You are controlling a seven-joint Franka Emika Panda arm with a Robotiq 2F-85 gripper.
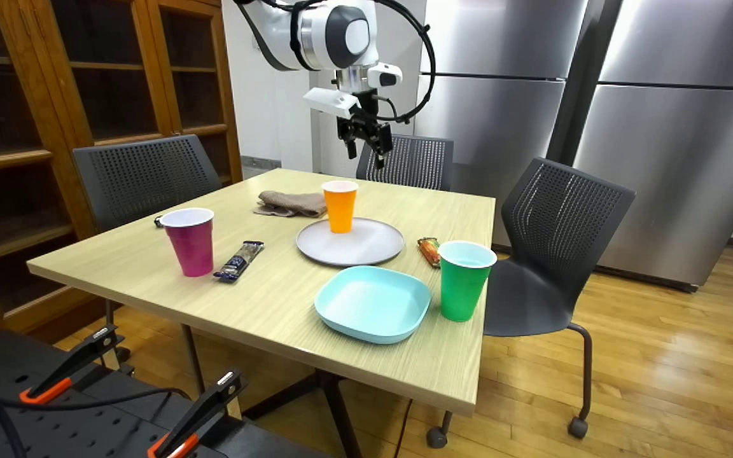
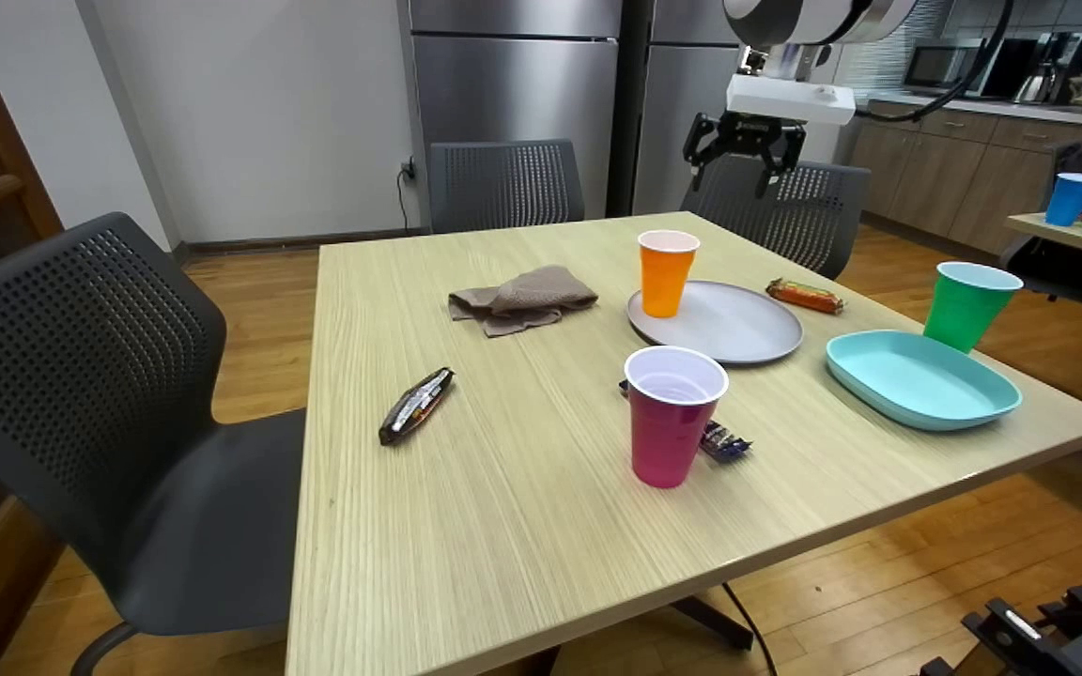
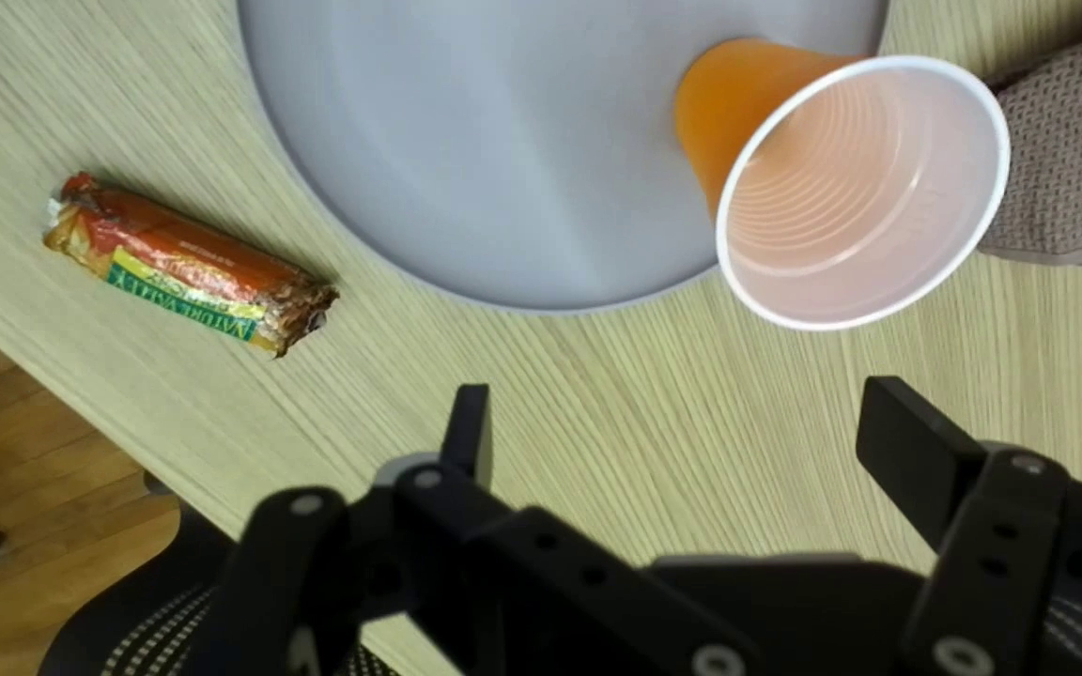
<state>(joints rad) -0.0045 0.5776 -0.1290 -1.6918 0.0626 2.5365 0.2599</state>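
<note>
My gripper (image 3: 677, 399) is open with nothing between its fingers. It also shows in both exterior views (image 1: 366, 159) (image 2: 729, 185), raised above the far part of the table. The nearest thing is an orange cup (image 3: 738, 117) with a white rim and inside, upright on a round grey plate (image 3: 503, 188); both show in the exterior views. The gripper touches neither. An orange-red wrapped bar (image 3: 189, 268) lies beside the plate. A brown cloth (image 3: 1072, 160) lies crumpled on the cup's other side.
A purple cup (image 1: 191, 245) stands by a dark wrapped bar (image 1: 239, 261). A green cup (image 1: 462, 286) stands beside a turquoise dish (image 1: 373, 302). Another dark bar (image 2: 417, 406) lies near the table (image 2: 466, 526) edge. Chairs (image 1: 551, 242) surround the table.
</note>
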